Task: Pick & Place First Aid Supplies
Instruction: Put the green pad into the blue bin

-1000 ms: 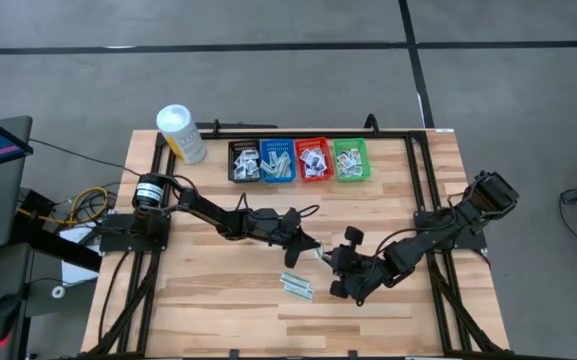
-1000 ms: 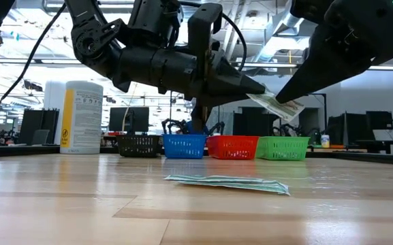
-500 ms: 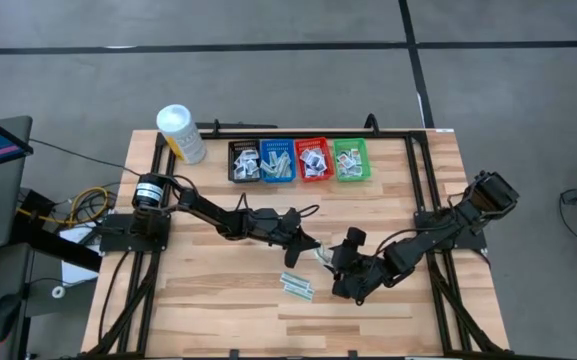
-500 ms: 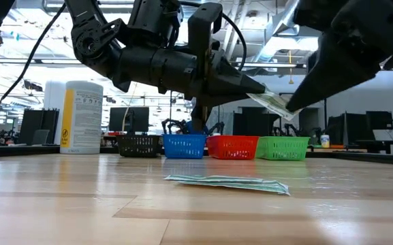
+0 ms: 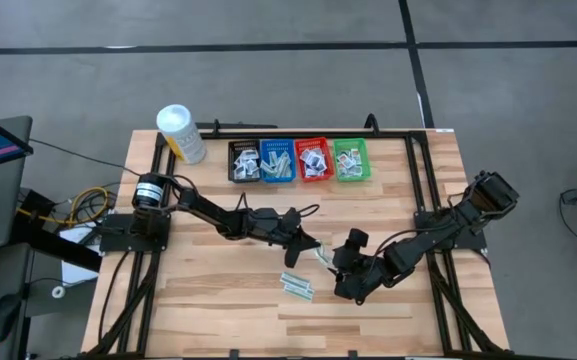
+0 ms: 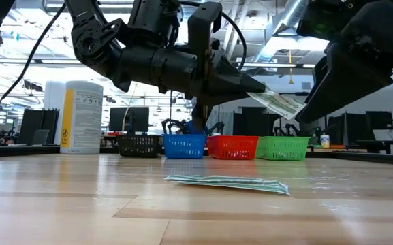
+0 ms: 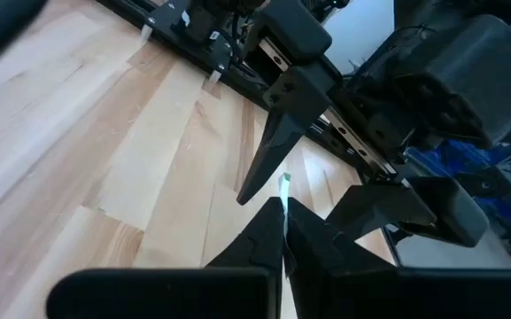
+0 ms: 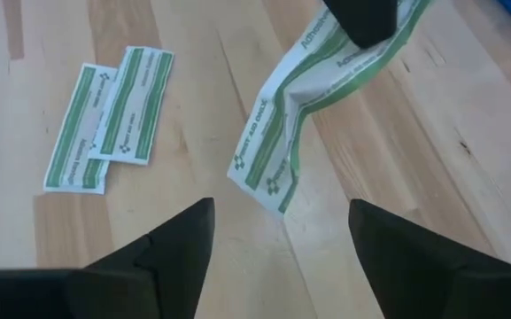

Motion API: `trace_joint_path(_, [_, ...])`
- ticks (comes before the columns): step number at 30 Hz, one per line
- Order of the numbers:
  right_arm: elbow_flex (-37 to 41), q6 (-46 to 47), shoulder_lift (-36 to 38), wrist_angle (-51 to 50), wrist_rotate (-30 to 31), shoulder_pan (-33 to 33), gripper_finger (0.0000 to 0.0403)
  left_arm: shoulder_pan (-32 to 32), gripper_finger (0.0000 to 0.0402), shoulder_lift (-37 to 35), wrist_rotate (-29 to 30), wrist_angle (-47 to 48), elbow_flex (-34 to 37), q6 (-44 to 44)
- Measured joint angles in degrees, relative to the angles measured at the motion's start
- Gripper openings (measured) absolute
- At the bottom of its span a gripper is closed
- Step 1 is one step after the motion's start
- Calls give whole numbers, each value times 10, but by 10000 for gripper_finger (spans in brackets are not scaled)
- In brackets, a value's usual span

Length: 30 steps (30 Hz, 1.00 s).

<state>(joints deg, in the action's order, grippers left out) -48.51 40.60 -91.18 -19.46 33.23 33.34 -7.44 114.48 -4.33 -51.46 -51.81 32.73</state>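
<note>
Right fingers (image 8: 277, 244) newly spread off strip (image 8: 313, 97), left fingers (image 6: 250, 85) pinching it above two strips (image 8: 109, 115).

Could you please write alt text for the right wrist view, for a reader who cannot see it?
A green-and-white strip hangs above the wooden table, pinched at one end by the left gripper. The right gripper is open just short of its free end, and two similar strips lie flat beyond.

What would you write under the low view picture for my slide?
Left pincer holds a green-striped strip in the air; right pincer open beside it.
</note>
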Motion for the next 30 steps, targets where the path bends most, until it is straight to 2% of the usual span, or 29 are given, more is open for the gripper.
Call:
trace_joint_path(6, [0, 0, 0, 4, 0, 0, 255, 21, 9, -30, 6, 3, 1, -44])
trace_joint_path(8, [0, 0, 0, 6, 0, 0, 255, 31, 9, -58, 22, 21, 1, -76])
trace_joint_path(10, [0, 0, 0, 9, 0, 0, 255, 40, 7, -95, 64, 65, 1, -118])
trace_joint_path(13, [0, 0, 0, 16, 0, 0, 255, 46, 6, -157, 193, 146, 1, -202])
trace_joint_path(18, [0, 0, 0, 23, 0, 0, 255, 55, 10, -227, 498, 237, 2, -284])
trace_joint_path(20, [0, 0, 0, 25, 0, 0, 255, 67, 8, -242, 565, 252, 2, -306])
trace_joint_path(22, [0, 0, 0, 27, 0, 0, 255, 87, 6, -250, 571, 260, 2, -312])
trace_joint_path(27, [0, 0, 0, 36, 1, -1, 255, 154, 8, -238, 442, 264, 2, -254])
trace_joint_path(30, [0, 0, 0, 42, 1, -1, 255, 186, 7, -222, 422, 290, 2, -218])
